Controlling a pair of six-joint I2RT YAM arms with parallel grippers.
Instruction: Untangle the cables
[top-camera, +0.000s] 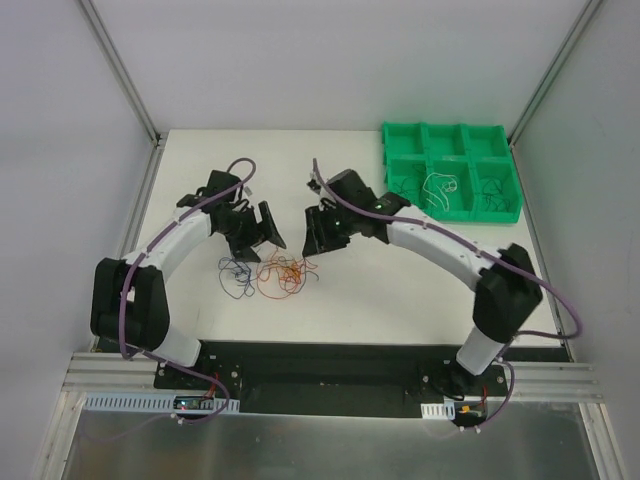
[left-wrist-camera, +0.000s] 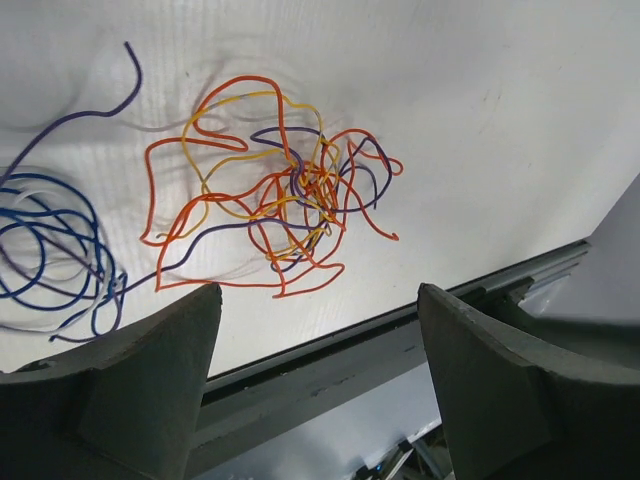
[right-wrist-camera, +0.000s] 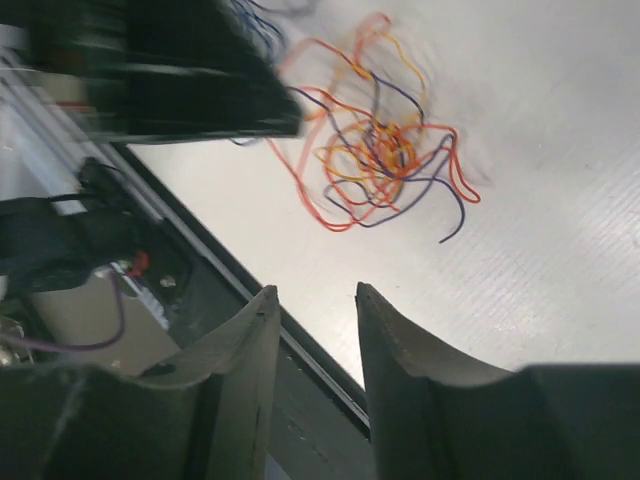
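A knot of orange, red, yellow and purple cables (top-camera: 285, 272) lies on the white table in front of both grippers. It also shows in the left wrist view (left-wrist-camera: 290, 195) and the right wrist view (right-wrist-camera: 385, 150). A loose coil of blue cable (top-camera: 237, 275) lies just left of the knot, also seen in the left wrist view (left-wrist-camera: 55, 255). My left gripper (top-camera: 258, 232) hovers above and behind the cables, jaws wide open and empty (left-wrist-camera: 318, 300). My right gripper (top-camera: 322, 232) hovers to the knot's right rear, jaws open with a narrower gap and empty (right-wrist-camera: 315, 292).
A green compartment tray (top-camera: 452, 140) stands at the back right, with a white cable (top-camera: 438, 188) and thin black wires (top-camera: 492, 190) in its front cells. The table's dark front edge (left-wrist-camera: 400, 330) runs just below the cables. The left gripper body (right-wrist-camera: 170, 70) shows blurred in the right wrist view.
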